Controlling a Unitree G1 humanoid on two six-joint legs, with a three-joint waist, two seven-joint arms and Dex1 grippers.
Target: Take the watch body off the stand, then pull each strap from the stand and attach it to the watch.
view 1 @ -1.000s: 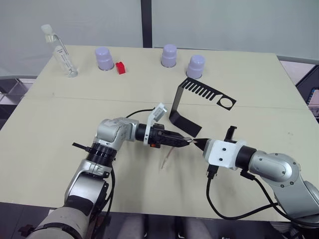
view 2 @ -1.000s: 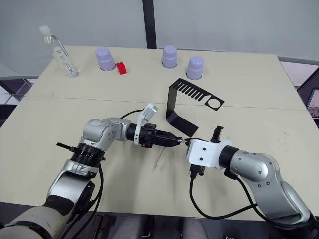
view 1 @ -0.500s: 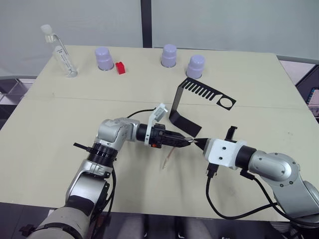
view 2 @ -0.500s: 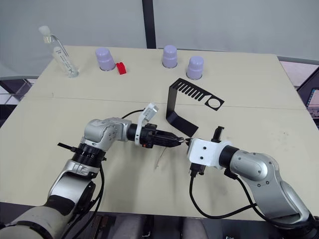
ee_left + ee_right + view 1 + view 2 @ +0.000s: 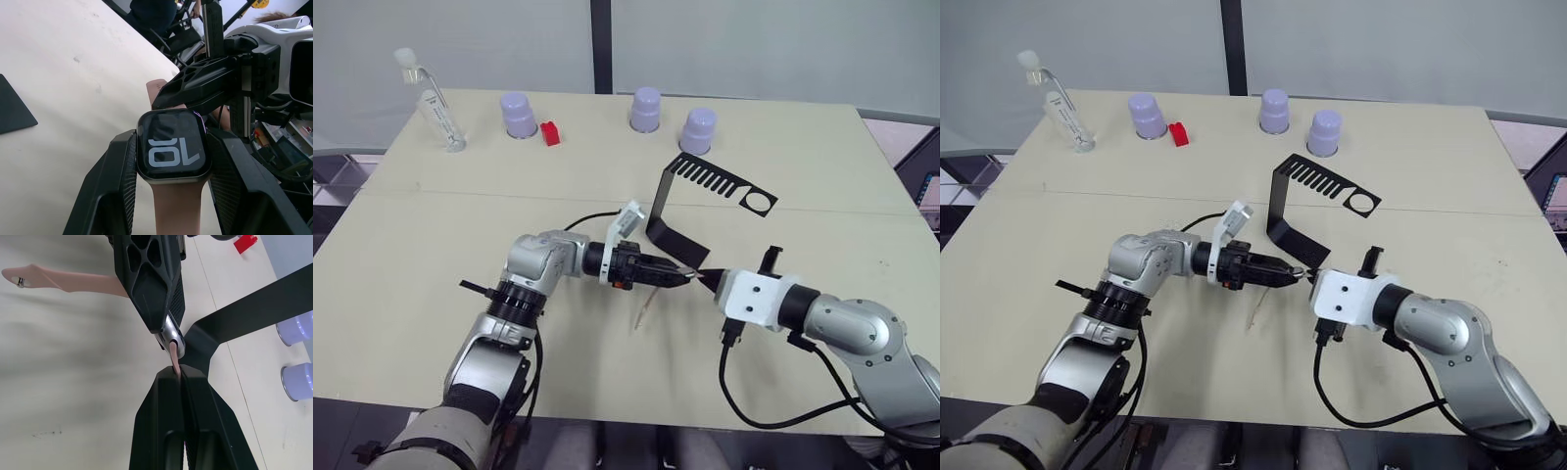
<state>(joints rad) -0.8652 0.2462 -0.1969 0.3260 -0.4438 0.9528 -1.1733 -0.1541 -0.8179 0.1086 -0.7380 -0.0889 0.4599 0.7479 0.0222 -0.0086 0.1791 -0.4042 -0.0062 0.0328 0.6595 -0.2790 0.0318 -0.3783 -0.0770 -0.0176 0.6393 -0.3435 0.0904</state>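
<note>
Left gripper clamps the watch body, one strap attached; right gripper, at its 3 o'clock, pinches the second strap against it. Both have barely shifted toward the stand.

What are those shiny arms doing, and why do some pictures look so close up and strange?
Those are a robot's two arms. Two pictures come from cameras in its head, looking down at a table. The other two come from little cameras on its wrists, so you see right along each tool's black fingers.

The left tool is squeezing a small watch body by its sides; you can see light digits on its screen. One pink strap is already joined to it and hangs down toward the table. The right tool pinches the second strap and holds its end right up against the watch's edge.

Behind them stands the black stand with slots like a comb. Further back are three purple cups, a small red block and a clear bottle.
</note>
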